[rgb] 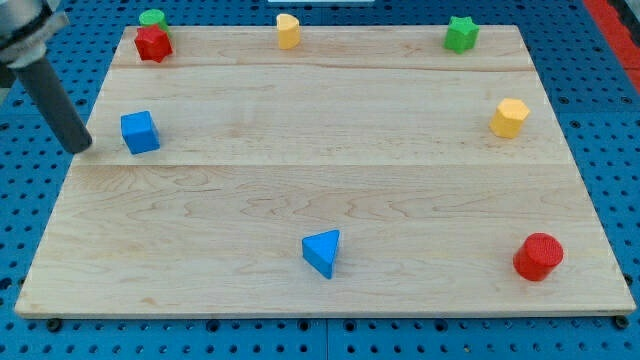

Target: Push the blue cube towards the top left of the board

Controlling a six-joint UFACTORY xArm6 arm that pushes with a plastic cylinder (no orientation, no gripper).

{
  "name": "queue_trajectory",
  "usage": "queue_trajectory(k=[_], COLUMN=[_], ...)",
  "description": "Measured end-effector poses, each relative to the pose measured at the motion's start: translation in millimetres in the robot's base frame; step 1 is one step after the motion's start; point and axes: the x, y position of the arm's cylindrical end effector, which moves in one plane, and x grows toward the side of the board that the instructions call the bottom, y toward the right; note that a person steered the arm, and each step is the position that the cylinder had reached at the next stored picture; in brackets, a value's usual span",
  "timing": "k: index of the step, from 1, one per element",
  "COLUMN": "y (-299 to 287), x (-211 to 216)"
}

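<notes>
Blue pegboard surrounds a pale wooden board (pixel 330 200) that carries all the blocks. You have no jaws to open or close on this rig, only a dark rod, and its tip (pixel 82 148) rests at the board's left edge, just beside the blue cube (pixel 140 132) on the cube's left and apart from it. The cube lies in the left part of the board, a little below the red block (pixel 153 44) and the green block (pixel 152 18) that crowd the top left corner.

From where you stand, a push would send the cube to the view's right, which is wrong. Judge it better to bring the tip round beneath the cube, to its lower right side, then push up and slightly left with the tip centred on the face so the cube does not spin off. Ease up before it strikes the red block.

No brand, label or writing can be read anywhere.
</notes>
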Motion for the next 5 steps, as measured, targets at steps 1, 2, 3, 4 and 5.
queue_trajectory(k=[1, 2, 3, 4, 5], y=[62.4, 90.8, 77.5, 49.7, 47.8], x=[14.8, 14.1, 15.3, 16.6, 10.9])
